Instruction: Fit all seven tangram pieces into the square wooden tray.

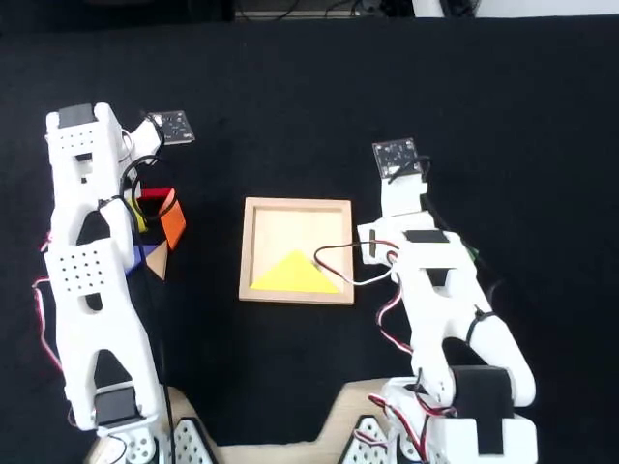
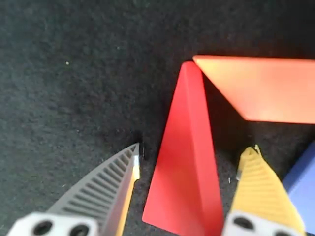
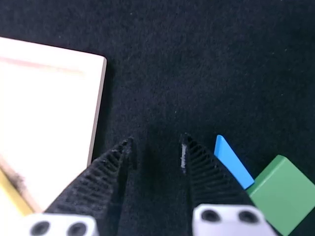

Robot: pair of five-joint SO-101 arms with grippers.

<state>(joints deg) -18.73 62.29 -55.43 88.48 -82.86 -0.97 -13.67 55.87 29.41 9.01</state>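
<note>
Black cloth (image 1: 290, 106) is spread over the table. Near its middle the square wooden tray (image 1: 290, 215) is set, with a yellow triangle (image 1: 294, 275) laid flat inside along the tray's 6 o'clock edge. At 9 o'clock from the tray, loose pieces are gathered beneath the left arm: a red triangle (image 2: 184, 162), an orange parallelogram (image 2: 261, 88) just beside its tip, and a blue piece (image 2: 302, 172). The left gripper (image 2: 194, 148) is held apart, the red triangle straddled by its fingers. At 3 o'clock from the tray the right gripper (image 3: 156, 141) is parted over bare cloth, with nothing gripped. A green square (image 3: 278, 191) and a blue sliver (image 3: 231, 164) are seen just beside it.
</note>
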